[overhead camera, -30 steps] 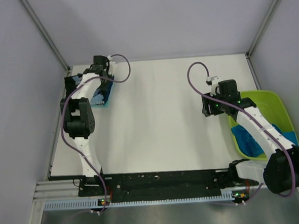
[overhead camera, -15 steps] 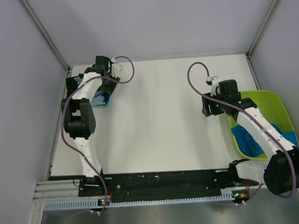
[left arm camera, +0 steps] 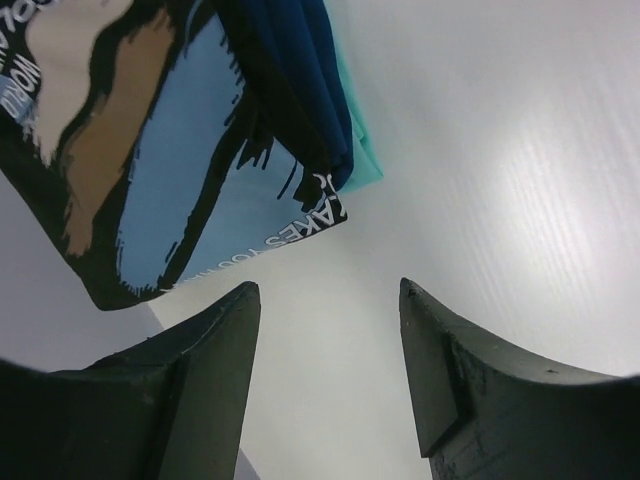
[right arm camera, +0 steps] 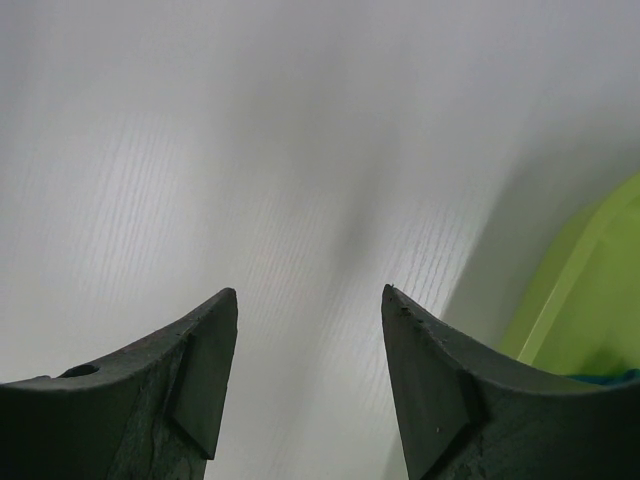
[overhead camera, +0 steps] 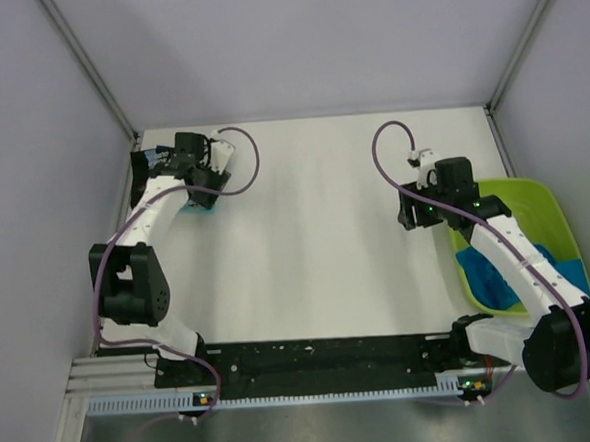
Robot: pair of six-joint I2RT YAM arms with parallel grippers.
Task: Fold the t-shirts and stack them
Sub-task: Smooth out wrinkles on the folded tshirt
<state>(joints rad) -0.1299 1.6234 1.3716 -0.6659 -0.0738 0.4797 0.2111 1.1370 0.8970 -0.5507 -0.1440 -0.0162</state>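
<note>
A stack of folded t-shirts [overhead camera: 205, 202] lies in the table's far left corner, mostly hidden under my left arm in the top view. The left wrist view shows the black t-shirt with tan and light-blue print [left arm camera: 150, 150] lying with dark blue folds [left arm camera: 300, 80] and a teal edge [left arm camera: 362, 160]. My left gripper [left arm camera: 330, 290] stands open just clear of the stack, bare table between its fingers. More bright blue t-shirts [overhead camera: 491, 277] lie in the lime-green tub [overhead camera: 534, 198]. My right gripper [overhead camera: 411, 220] hangs open over the table, left of the tub, holding nothing.
The tub's rim [right arm camera: 590, 290] shows at the right edge of the right wrist view. Grey walls close in the table's left, back and right sides. Purple cables loop above both wrists.
My left gripper has opened and moved a little beside the stack, and that arm's elbow has swung out to the left. The right arm has stayed put.
</note>
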